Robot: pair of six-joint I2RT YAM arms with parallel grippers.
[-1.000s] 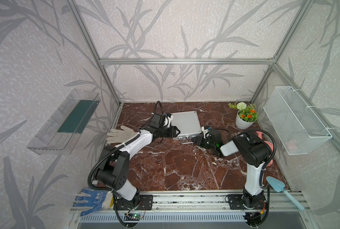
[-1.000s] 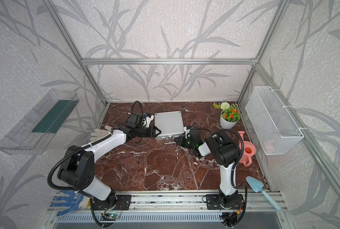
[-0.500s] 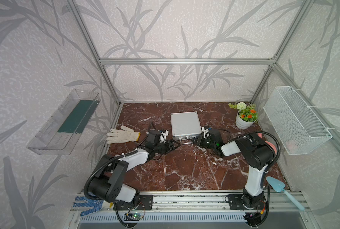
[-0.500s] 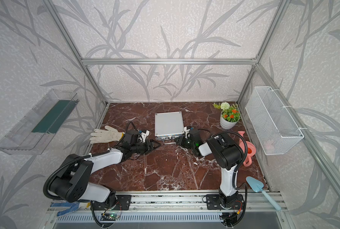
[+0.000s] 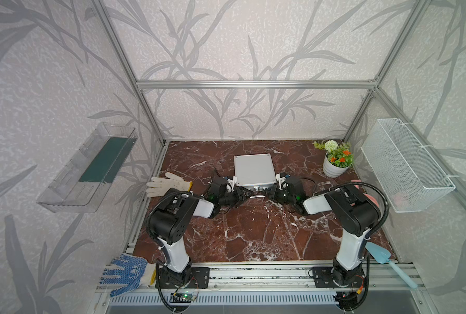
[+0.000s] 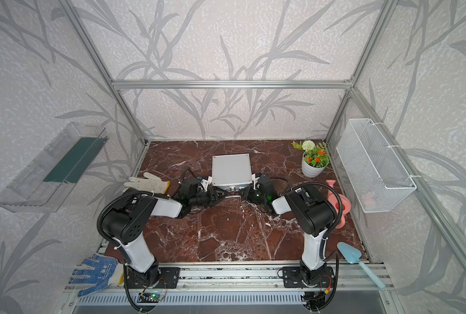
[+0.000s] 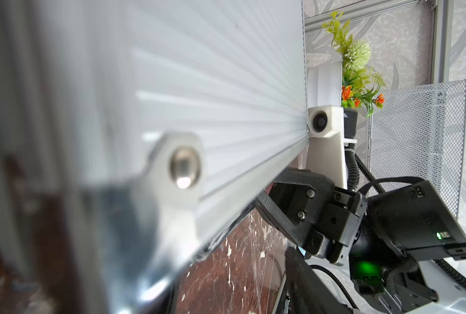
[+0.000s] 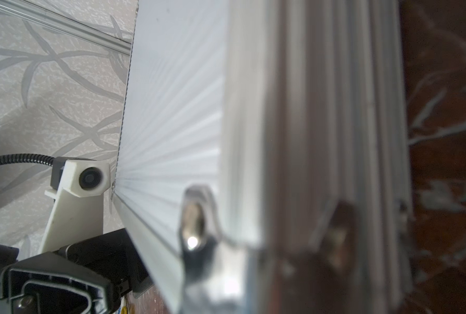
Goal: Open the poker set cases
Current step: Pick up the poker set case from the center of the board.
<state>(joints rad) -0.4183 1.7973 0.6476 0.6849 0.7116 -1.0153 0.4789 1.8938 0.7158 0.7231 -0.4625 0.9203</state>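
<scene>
Top views both show the poker set case lying flat on the marble surface, toward the back and about midway across. Its ribbed silver lid is down, and the edge with the handle faces the arm bases. Both arms reach in low along that front edge from opposite sides.

The left gripper sits at the handle's left end with its jaws parted in a fork; whether a finger touches the chrome I cannot tell. The right gripper sits at the handle's right end with its jaws drawn together; whether anything is pinched between them cannot be made out.

Left wrist view looks along the lid's ribs from one front corner. A blurred rivet is close to the lens, and the right arm's black gripper body lies beside the front edge beyond it. Right wrist view looks from the opposite corner, with the left arm's white camera housing just past the lid's edge.

A white glove lies left of the case, near the left arm. A blue-dotted glove rests at the front left by the rail. A flower pot stands at the back right, a pink watering can sits behind the right arm, and a blue trowel lies at the front right. A wire basket hangs on the right wall and a clear shelf on the left wall.
</scene>
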